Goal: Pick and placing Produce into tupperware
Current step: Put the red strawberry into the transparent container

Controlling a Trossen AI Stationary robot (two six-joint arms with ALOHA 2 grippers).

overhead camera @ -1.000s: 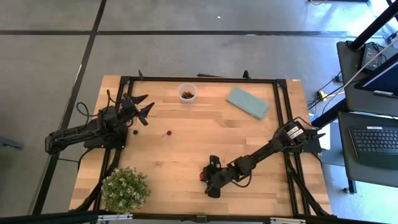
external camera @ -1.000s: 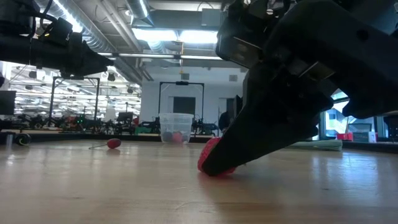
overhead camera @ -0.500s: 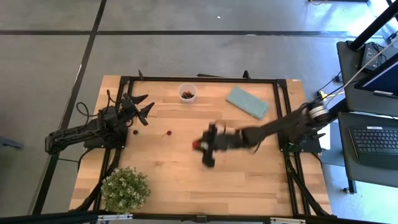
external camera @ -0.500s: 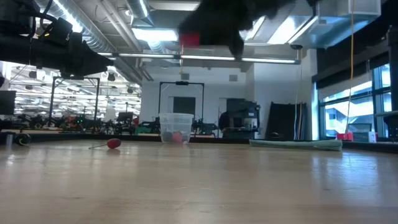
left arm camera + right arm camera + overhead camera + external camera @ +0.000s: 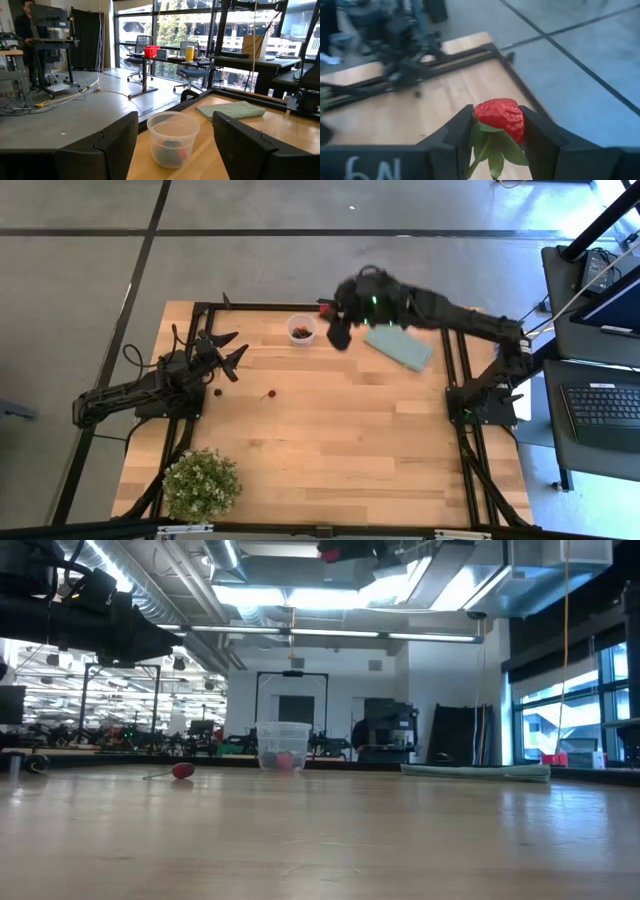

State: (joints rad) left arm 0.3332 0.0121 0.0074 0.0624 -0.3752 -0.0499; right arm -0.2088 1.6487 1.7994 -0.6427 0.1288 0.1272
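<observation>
Wooden table [image 5: 330, 430] under an open workshop: the right gripper [image 5: 334, 320], raised just beside the tupperware [image 5: 301, 329], clamps a red strawberry [image 5: 500, 118], probably for release into it. The left gripper [image 5: 226, 352] waits, fingers apart, near two loose pieces of produce [image 5: 268, 394].

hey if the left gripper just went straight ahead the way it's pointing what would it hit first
Most likely not the tupperware: in the left wrist view it sits ahead of the left gripper, framed by the open jaws, but low enough to pass under them. What it would hit first is unclear.

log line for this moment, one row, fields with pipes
right gripper: shut on strawberry, raised beside clear cup | left gripper: open, idle at table's left | loose pieces on table: red, dark
</observation>
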